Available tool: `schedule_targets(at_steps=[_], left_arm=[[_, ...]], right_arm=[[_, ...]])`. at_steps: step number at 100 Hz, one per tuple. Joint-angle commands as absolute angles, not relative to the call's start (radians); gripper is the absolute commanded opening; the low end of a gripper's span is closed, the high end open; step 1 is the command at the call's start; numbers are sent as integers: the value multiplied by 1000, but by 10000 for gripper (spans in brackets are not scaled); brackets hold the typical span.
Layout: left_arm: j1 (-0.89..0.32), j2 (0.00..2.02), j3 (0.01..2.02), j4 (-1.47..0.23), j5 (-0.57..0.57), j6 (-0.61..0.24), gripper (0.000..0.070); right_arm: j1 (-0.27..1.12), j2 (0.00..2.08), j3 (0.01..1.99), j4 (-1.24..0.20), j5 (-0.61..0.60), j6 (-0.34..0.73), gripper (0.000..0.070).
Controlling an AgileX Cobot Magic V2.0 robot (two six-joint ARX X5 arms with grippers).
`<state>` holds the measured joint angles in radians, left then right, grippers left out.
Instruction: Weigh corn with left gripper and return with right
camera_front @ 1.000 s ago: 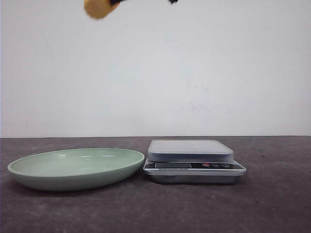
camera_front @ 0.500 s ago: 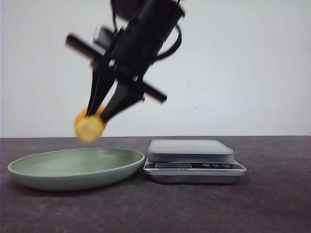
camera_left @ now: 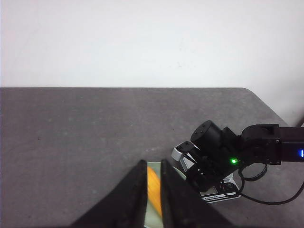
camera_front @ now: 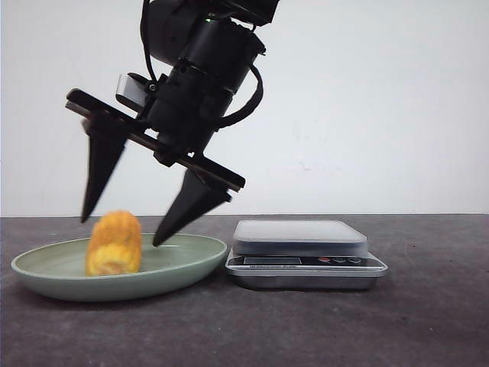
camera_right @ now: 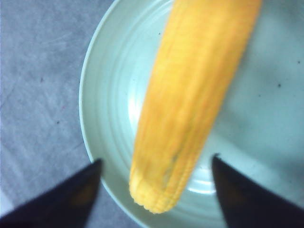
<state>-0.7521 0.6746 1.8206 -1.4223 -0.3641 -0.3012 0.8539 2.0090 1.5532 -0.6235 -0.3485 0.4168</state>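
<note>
Corn (camera_front: 114,244) now lies in the green plate (camera_front: 183,264), blurred as if just let go; earlier the right end effector (camera_front: 121,233) pinched it above the plate. Its fingers are now spread wide over the cob, so the return step looks done. The scale (camera_front: 304,254) beside the plate is bare. The right wrist view shows kernel rows close up. The left end effector (camera_left: 152,190), seen only from its own wrist view, is nearly pressed together, holding nothing.

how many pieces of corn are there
1: the corn lies in the green plate left of the scale, below the open right gripper. None seems hidden.
</note>
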Motion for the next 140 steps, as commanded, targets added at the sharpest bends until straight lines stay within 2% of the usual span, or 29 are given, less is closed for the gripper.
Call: schedule_targets(at_steps=[1, 25, 32, 41, 50, 57, 62, 67, 70, 79, 85, 91, 114, 127, 140], left_arm=[[-760, 678, 1842, -1474, -366, -276, 1], [-760, 677, 1842, -1474, -366, -276, 1], [-760, 677, 1842, -1474, -366, -277, 1], [-760, 676, 1842, -1474, -366, -277, 1], [-760, 674, 1842, -1474, -366, -277, 1], [-760, 673, 1842, -1474, -366, -277, 1], [-760, 672, 1842, -1474, -366, -277, 1], [-760, 672, 1842, -1474, -366, -276, 1], [-760, 672, 1842, -1474, -367, -276, 1], [-760, 672, 1842, -1474, -367, -275, 1], [-760, 671, 1842, -1474, -367, -274, 1], [-760, 670, 1842, -1474, -367, -274, 1], [-760, 669, 1842, -1474, -367, -273, 1], [-760, 669, 1842, -1474, -367, -276, 1], [-760, 669, 1842, -1474, -366, -278, 1]], right_arm=[[860, 1999, 1573, -631, -366, 417, 590], [846, 1850, 1575, -599, -284, 386, 583], [838, 1779, 1577, -587, -244, 357, 547], [834, 1679, 1577, -585, -184, 294, 444], [837, 1570, 1577, -609, -121, 198, 277], [847, 1501, 1577, -639, -73, 131, 193], [857, 1445, 1576, -671, -25, 80, 135], [866, 1394, 1576, -705, 45, 49, 36], [871, 1364, 1576, -721, 95, 41, 0], [889, 1270, 1570, -732, 236, 41, 0], [901, 1202, 1550, -699, 279, 40, 0], [909, 1132, 1515, -641, 289, 31, 0], [920, 854, 1283, -439, 289, -167, 0], [920, 736, 1147, -387, 307, -167, 0], [920, 677, 1105, -418, 344, -167, 0]])
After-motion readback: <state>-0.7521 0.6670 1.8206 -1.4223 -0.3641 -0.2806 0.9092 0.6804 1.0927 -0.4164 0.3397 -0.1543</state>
